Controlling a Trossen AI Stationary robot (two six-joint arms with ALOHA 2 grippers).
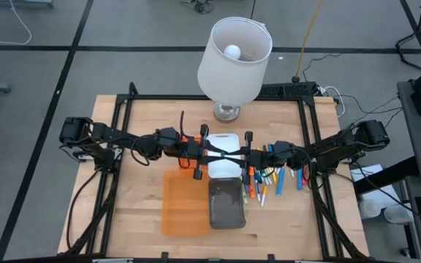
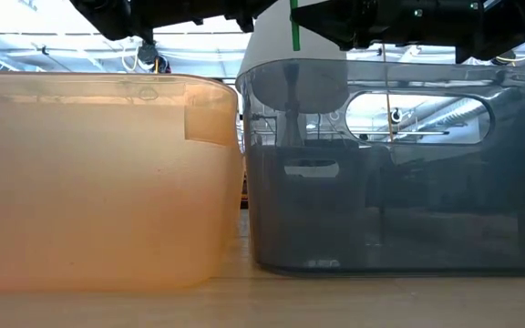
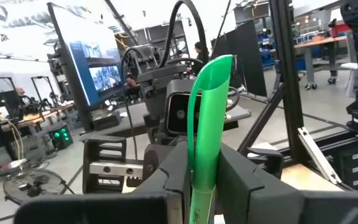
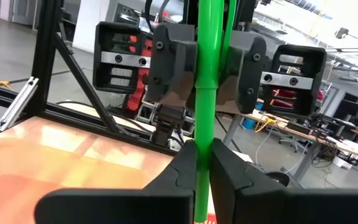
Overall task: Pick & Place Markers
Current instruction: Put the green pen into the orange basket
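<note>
Both grippers meet above the white tray (image 1: 224, 146), sharing one green marker (image 3: 207, 130): left gripper (image 3: 201, 180) and right gripper (image 4: 202, 180) fingers each clamp it, likely a handover; remaining markers (image 1: 272, 172) lie on the table (image 1: 145, 124)

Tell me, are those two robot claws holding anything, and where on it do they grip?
Both hold one green marker, upright above the white tray. The right gripper clamps its lower part, the left gripper its other end, so each has one end.
</note>
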